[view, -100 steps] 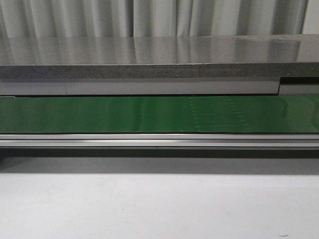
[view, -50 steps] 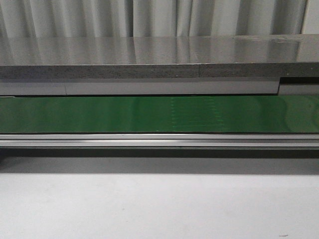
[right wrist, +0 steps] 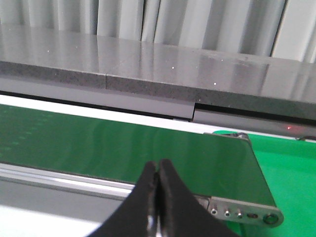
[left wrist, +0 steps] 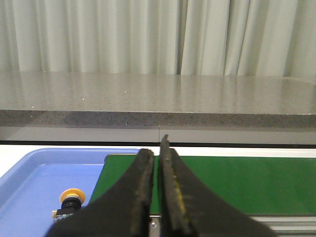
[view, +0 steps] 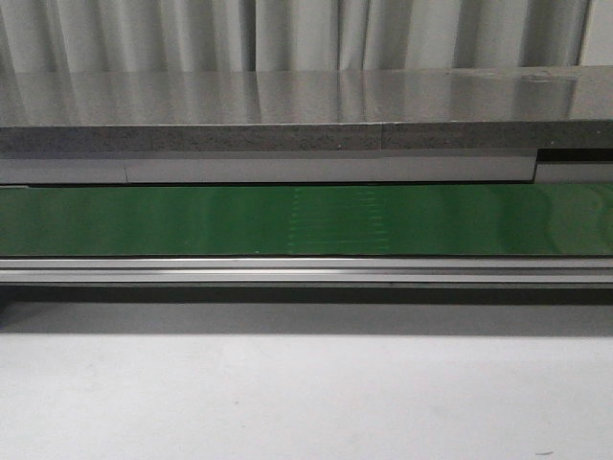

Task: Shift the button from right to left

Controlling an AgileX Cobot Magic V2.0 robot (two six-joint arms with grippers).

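Pale pleated curtain (view: 306, 34) at the rear; below it a grey speckled stone counter (view: 287, 105) spanning the full width of the front view. In front of the counter, a green conveyor belt (view: 192, 220) running left to right, bordered along its near edge by a silver aluminium rail (view: 306, 271). Nearest the camera, a plain white tabletop (view: 306, 393). No arm visible in the front view.

Left wrist view: left gripper (left wrist: 157, 197) with black fingers (left wrist: 140, 192) drawn nearly together, only a narrow slit between them, holding nothing. At about 8 o'clock from the fingertips, a blue tray (left wrist: 29, 173) lying just beside the end of the belt. Inside the tray, the button (left wrist: 72, 202), orange-yellow cap up on a dark body, wholly inside the frame; well apart from the fingers.

Right wrist view: right gripper (right wrist: 158, 197) with black fingers (right wrist: 148, 197) pressed together, empty, poised over the belt's near rail. At about 4 o'clock, the belt's end bracket (right wrist: 247, 213) with small screws, and beyond it a bright green surface (right wrist: 291, 168).
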